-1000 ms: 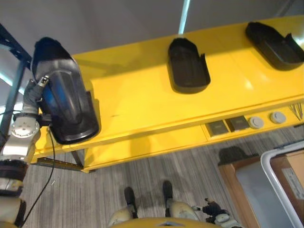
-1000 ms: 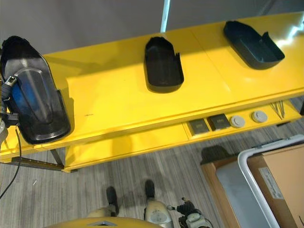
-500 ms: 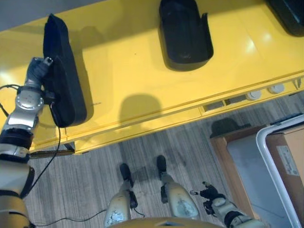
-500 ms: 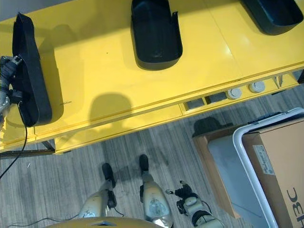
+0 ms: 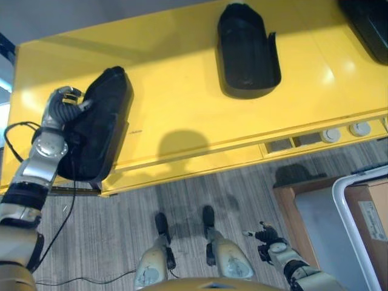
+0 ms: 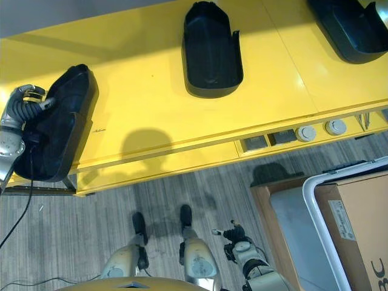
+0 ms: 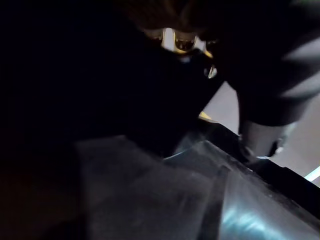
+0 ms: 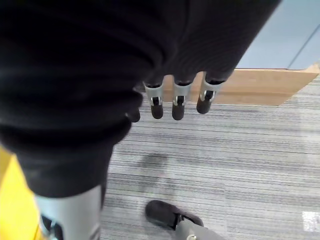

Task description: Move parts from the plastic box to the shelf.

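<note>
A long black moulded part lies on the left end of the yellow shelf, with its near end over the front edge. My left hand has its fingers curled over the part's left rim; up close the part's dark glossy surface fills the space past that hand. A second black part rests in the middle of the shelf and a third at the far right. My right hand hangs low over the floor, its fingers relaxed and holding nothing.
The white-rimmed plastic box stands at the lower right with a cardboard carton in it, on a wooden board. Small round and square fittings sit on the shelf's lower ledge. Grey striped floor lies below.
The part in my left hand has turned from standing on its edge to lying flat on the shelf. The camera has also shifted.
</note>
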Controlling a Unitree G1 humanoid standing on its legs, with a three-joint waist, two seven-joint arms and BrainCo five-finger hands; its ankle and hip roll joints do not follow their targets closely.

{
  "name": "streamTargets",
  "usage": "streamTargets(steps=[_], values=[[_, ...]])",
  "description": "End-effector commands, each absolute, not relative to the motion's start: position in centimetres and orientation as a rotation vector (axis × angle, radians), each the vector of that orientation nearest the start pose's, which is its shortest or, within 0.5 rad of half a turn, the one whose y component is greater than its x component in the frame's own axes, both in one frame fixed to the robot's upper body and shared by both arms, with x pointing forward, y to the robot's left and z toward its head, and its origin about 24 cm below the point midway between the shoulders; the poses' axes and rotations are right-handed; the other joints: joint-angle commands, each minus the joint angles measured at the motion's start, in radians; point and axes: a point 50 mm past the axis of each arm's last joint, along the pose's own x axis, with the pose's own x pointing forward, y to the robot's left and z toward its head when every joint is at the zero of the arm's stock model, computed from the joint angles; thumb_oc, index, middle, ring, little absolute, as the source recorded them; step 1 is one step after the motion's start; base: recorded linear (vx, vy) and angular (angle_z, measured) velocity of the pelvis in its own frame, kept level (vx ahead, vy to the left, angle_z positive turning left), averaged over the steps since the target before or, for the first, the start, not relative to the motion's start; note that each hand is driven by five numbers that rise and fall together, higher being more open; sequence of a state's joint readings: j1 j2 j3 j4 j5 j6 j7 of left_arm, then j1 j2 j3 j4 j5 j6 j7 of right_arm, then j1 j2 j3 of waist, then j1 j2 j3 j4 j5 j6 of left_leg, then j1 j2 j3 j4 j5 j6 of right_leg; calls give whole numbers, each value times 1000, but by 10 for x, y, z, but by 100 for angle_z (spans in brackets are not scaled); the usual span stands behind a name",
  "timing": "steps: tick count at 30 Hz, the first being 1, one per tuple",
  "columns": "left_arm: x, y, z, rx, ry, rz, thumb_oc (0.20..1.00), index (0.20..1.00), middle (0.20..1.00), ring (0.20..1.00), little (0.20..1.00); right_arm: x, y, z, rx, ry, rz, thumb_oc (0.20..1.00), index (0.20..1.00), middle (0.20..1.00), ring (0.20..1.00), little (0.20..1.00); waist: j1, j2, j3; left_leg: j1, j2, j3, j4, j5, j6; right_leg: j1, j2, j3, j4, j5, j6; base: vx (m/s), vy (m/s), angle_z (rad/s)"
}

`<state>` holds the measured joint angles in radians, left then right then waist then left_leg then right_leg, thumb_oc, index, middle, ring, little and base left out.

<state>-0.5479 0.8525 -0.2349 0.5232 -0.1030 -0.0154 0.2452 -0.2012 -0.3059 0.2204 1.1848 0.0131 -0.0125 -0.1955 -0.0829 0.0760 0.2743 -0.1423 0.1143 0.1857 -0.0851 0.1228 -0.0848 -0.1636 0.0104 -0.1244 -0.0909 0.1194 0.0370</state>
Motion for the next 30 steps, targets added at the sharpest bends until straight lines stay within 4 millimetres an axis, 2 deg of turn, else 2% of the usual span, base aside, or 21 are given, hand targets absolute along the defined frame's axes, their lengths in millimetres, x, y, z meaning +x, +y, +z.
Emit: streamTargets(steps=[1, 3, 6, 7, 9, 10, 13, 14, 15, 17, 19, 20, 21, 22, 24, 25, 26, 27, 28, 29, 30], values=[[339, 324, 166, 737, -80, 415, 1000, 1000, 1000, 1000, 1000, 155, -247, -137, -431, 1028, -167, 1000, 1000, 1000, 1000, 1000, -6, -17, -64, 72, -25, -54, -2, -103, 0, 36, -21, -16, 4, -146, 62, 27, 9, 16], [343, 319, 157, 649, -70, 426, 1000, 1000, 1000, 1000, 1000, 149, -247, -139, -421, 1051, -157, 1000, 1000, 1000, 1000, 1000, -10, -9, -77, 90, -29, -57, -2, -108, 1, 58, -25, -23, 4, -153, 62, 28, 18, 10], [346, 304, 158, 379, -166, 435, 1000, 1000, 1000, 1000, 1000, 147, -252, -139, -440, 1062, -168, 1000, 1000, 1000, 1000, 1000, -10, 3, -96, 117, -34, -57, -2, -115, 2, 88, -30, -30, 4, -160, 62, 9, 20, 3], [346, 296, 168, 260, -252, 438, 1000, 1000, 1000, 1000, 1000, 146, -255, -139, -457, 1066, -170, 1000, 1000, 1000, 1000, 1000, -8, 5, -111, 130, -36, -60, -2, -119, 3, 104, -34, -35, 4, -162, 62, 0, 0, 0], [342, 291, 181, 222, -332, 430, 1000, 1000, 1000, 1000, 1000, 143, -259, -139, -472, 1076, -178, 1000, 1000, 1000, 1000, 1000, -5, 7, -127, 147, -39, -65, -2, -123, 4, 128, -38, -41, 4, -166, 63, 6, 8, 2], [341, 291, 181, 222, -332, 430, 1000, 1000, 1000, 1000, 1000, 143, -259, -139, -472, 1076, -178, 1000, 1000, 1000, 1000, 1000, -5, 7, -127, 147, -39, -65, -2, -123, 4, 128, -38, -41, 4, -166, 63, 7, 26, 6], [337, 291, 197, 331, -386, 402, 1000, 1000, 1000, 1000, 1000, 134, -266, -140, -494, 1113, -182, 1000, 1000, 1000, 1000, 1000, 1, 8, -157, 172, -42, -74, -2, -128, 4, 163, -46, -54, 4, -170, 64, -15, 28, 12], [328, 296, 212, 442, -445, 409, 1000, 1000, 1000, 1000, 1000, 127, -267, -143, -491, 1147, -174, 1000, 1000, 1000, 1000, 1000, 14, 4, -186, 197, -47, -90, -2, -134, 6, 199, -53, -69, 4, -171, 65, -8, 26, 22], [327, 296, 212, 442, -444, 410, 1000, 1000, 1000, 1000, 1000, 127, -267, -143, -492, 1147, -174, 1000, 1000, 1000, 1000, 1000, 12, 4, -185, 199, -47, -90, -2, -134, 6, 201, -53, -70, 4, -171, 65, 9, 36, 29], [315, 300, 217, 558, -478, 430, 1000, 1000, 1000, 1000, 1000, 123, -266, -145, -484, 1158, -164, 1000, 1000, 1000, 1000, 1000, 20, -1, -203, 218, -52, -103, -2, -143, 10, 225, -58, -76, 5, -174, 65, 30, 46, 25], [297, 303, 214, 668, -494, 421, 1000, 1000, 1000, 1000, 1000, 119, -265, -146, -486, 1165, -140, 1000, 1000, 1000, 1000, 1000, 34, -8, -218, 239, -54, -110, -2, -154, 14, 246, -65, -85, 12, -177, 67, 36, 60, 8], [295, 304, 213, 669, -490, 424, 1000, 1000, 1000, 1000, 1000, 119, -265, -146, -490, 1166, -137, 1000, 1000, 1000, 1000, 1000, 29, -7, -218, 241, -55, -110, -2, -155, 14, 248, -65, -85, 12, -178, 67, 38, 77, 11], [280, 298, 212, 706, -526, 356, 1000, 1000, 1000, 1000, 1000, 115, -263, -148, -506, 1172, -99, 1000, 1000, 1000, 1000, 1000, 46, -14, -225, 255, -58, -118, -2, -165, 19, 262, -73, -93, 21, -180, 68, 24, 53, 22], [278, 299, 211, 707, -521, 360, 1000, 1000, 1000, 1000, 1000, 114, -262, -148, -510, 1173, -94, 1000, 1000, 1000, 1000, 1000, 41, -13, -225, 257, -58, -118, -2, -165, 19, 264, -73, -93, 21, -181, 68, 27, 94, 19], [249, 285, 205, 706, -562, 213, 1000, 1000, 1000, 1000, 1000, 106, -254, -152, -550, 1185, 2, 1000, 1000, 1000, 1000, 1000, 61, -30, -230, 277, -62, -131, -2, -177, 25, 286, -82, -104, 25, -184, 70, 28, 51, 25], [249, 285, 205, 706, -562, 213, 1000, 1000, 1000, 1000, 1000, 106, -254, -152, -551, 1185, 2, 1000, 1000, 1000, 1000, 1000, 60, -30, -230, 277, -62, -131, -2, -177, 25, 287, -82, -105, 25, -184, 70, 23, 32, 32], [232, 275, 198, 657, -557, 116, 338, 338, 338, 338, 338, 106, -249, -153, -567, 1178, 38, 1000, 1000, 1000, 1000, 1000, 77, -41, -223, 286, -64, -137, -2, -182, 28, 301, -86, -109, 25, -184, 71, 2, 45, 27], [226, 270, 187, 580, -525, 59, 200, 200, 200, 200, 200, 106, -245, -154, -573, 1177, 63, 1000, 1000, 1000, 1000, 1000, 82, -47, -223, 290, -66, -142, -2, -183, 31, 309, -89, -112, 24, -185, 72, 13, 73, 11], [222, 261, 171, 538, -471, -7, 200, 200, 200, 200, 200, 106, -237, -156, -585, 1176, 117, 1000, 1000, 1000, 1000, 1000, 91, -60, -222, 299, -68, -147, -2, -189, 34, 323, -92, -117, 21, -183, 74, 14, 50, 2], [222, 261, 171, 538, -471, -7, 200, 200, 200, 200, 200, 106, -237, -157, -585, 1177, 116, 1000, 1000, 1000, 1000, 1000, 91, -60, -221, 300, -68, -147, -2, -189, 34, 325, -92, -117, 20, -183, 74, 17, 38, 1], [222, 255, 160, 505, -440, -33, 200, 200, 200, 200, 200, 107, -232, -158, -605, 1175, 161, 1000, 1000, 1000, 1000, 1000, 98, -69, -220, 302, -68, -150, -2, -191, 35, 329, -94, -121, 20, -183, 75, 9, 11, 11]])
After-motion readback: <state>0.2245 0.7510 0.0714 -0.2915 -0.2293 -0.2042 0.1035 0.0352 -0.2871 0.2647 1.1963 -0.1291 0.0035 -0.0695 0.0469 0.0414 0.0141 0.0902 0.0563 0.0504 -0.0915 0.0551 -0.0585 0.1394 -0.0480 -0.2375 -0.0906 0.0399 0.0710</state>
